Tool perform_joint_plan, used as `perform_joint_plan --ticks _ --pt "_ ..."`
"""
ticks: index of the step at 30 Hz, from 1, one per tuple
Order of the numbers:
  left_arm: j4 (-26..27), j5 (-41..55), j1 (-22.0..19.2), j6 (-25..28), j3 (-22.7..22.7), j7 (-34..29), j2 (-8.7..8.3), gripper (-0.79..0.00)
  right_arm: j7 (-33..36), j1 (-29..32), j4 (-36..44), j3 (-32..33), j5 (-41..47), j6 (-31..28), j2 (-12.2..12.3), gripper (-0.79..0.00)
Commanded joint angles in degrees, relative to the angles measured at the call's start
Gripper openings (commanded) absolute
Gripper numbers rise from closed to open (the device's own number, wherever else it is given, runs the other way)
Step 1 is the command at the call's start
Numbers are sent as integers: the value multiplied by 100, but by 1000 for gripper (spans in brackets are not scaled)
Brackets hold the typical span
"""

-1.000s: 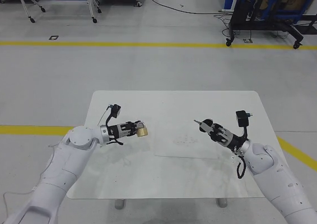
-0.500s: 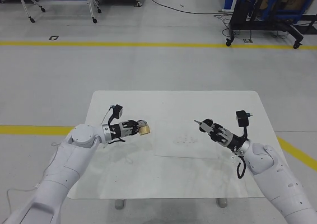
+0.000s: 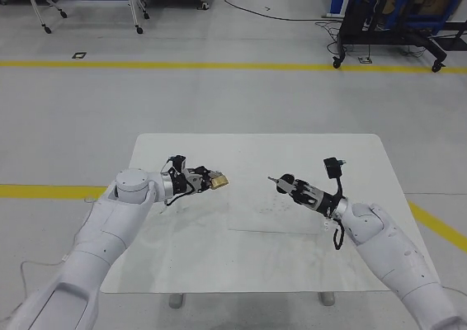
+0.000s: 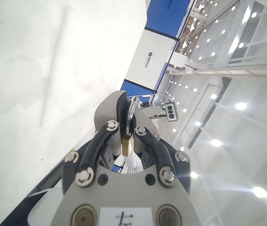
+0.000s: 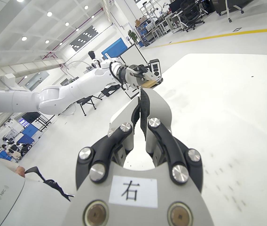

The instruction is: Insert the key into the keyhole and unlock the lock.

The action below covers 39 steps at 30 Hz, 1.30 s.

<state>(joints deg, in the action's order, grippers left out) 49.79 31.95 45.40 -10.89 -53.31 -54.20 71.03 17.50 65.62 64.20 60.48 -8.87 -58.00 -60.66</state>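
top view: left gripper (image 3: 204,181) clenches the brass padlock (image 3: 218,180) above the table (image 3: 332,148), apparently presenting it for insertion. right gripper (image 3: 286,186) pinches the key (image 3: 273,179), aimed at it, near but apart.

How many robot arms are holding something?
2. The left arm pinches the gold lock in its jaws over the table's left half; the right arm pinches the key over the right half.

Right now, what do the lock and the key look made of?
The lock looks brass-bodied: yellow-gold with a dull sheen. Its shackle looks like polished steel, silvery and bright. The key seems to be metal, a thin grey sliver; it is too small to tell the finish.
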Motion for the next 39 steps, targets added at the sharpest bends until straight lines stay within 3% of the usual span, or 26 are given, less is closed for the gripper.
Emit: perform_joint_plan --ticks 1,14,20,26,28,39 --pt "8 -12 6 0 -2 3 -3 -785 1 3 5 1 -3 0 1 -785" --pt "25 7 20 18 -13 43 -2 -785 -140 38 141 19 -19 121 -13 -785" --pt "559 496 402 251 -144 1226 95 -785 -544 221 597 -184 46 861 -137 -785" --pt "961 494 603 530 -89 2057 190 -785 -349 390 839 -362 1215 1687 -235 -785" --pt "1063 574 654 450 -76 1875 198 -785 -147 439 942 -370 1863 1734 -257 -785" --pt "1063 574 654 450 -76 1875 198 -785 -147 439 942 -370 1863 1734 -257 -785"
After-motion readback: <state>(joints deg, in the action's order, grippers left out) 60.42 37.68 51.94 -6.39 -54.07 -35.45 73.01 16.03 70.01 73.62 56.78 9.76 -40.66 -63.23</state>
